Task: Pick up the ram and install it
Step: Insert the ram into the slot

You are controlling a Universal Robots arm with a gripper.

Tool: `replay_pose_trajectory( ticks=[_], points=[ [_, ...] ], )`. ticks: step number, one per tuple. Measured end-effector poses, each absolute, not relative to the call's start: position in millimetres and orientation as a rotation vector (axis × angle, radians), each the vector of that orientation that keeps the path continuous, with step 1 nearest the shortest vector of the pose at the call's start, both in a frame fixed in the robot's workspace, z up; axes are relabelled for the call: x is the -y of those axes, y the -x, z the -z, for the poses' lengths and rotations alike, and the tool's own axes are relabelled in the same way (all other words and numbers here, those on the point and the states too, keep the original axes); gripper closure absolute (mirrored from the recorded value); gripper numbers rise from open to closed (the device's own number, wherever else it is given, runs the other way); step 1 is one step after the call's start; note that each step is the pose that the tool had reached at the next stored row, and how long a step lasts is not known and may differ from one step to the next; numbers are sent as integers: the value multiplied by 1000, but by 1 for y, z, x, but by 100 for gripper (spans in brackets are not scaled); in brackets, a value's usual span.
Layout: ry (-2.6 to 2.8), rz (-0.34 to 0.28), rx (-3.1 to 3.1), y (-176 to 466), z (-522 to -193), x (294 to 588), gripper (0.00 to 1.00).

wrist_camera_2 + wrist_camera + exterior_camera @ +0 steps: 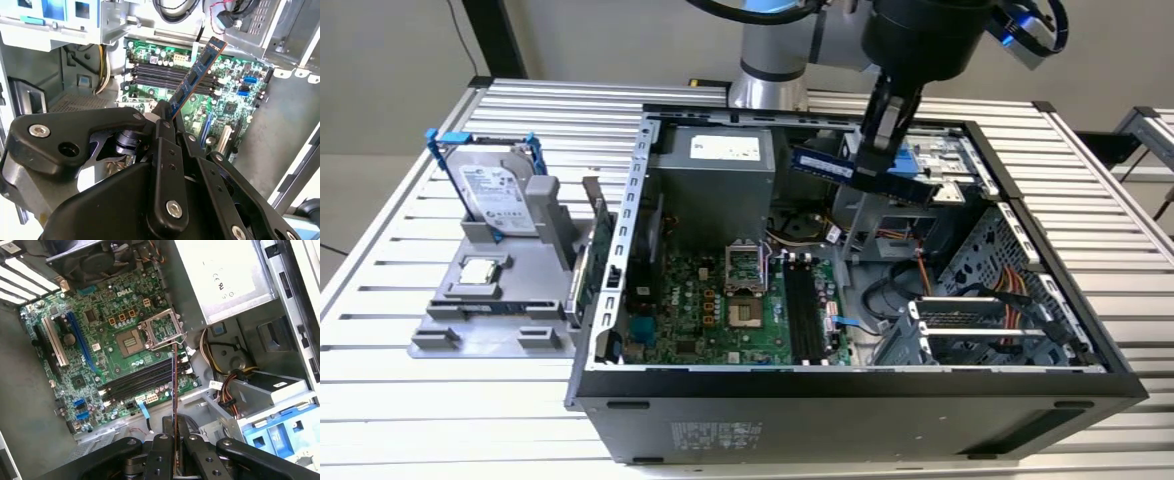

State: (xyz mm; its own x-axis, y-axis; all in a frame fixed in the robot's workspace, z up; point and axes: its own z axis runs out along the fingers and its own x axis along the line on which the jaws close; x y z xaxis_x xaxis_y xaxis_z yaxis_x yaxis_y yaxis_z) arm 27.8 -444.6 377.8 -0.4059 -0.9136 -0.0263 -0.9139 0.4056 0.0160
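Your end effector (878,160) is clamped shut on the ram (825,164), holding it in the air over the open case (854,410) (well apart from the board), at about one o'clock from the black memory slots (801,310) in the exterior view. The stick looks skewed against those slots, so lowering it could snag a latch or the processor socket (744,268).

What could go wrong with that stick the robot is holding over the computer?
The ram sticks far out of the gripper, so it might tilt or slip. The black memory slots are narrow, so coming down crooked could jam it. Loose cables lie nearby and might snag.
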Motion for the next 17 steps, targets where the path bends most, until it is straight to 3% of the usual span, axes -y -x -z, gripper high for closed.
replay_pose_trajectory(
  ticks=[17],
  points=[
    [1494, -42, -2746, -28, -378, 445, 100]
  ],
)
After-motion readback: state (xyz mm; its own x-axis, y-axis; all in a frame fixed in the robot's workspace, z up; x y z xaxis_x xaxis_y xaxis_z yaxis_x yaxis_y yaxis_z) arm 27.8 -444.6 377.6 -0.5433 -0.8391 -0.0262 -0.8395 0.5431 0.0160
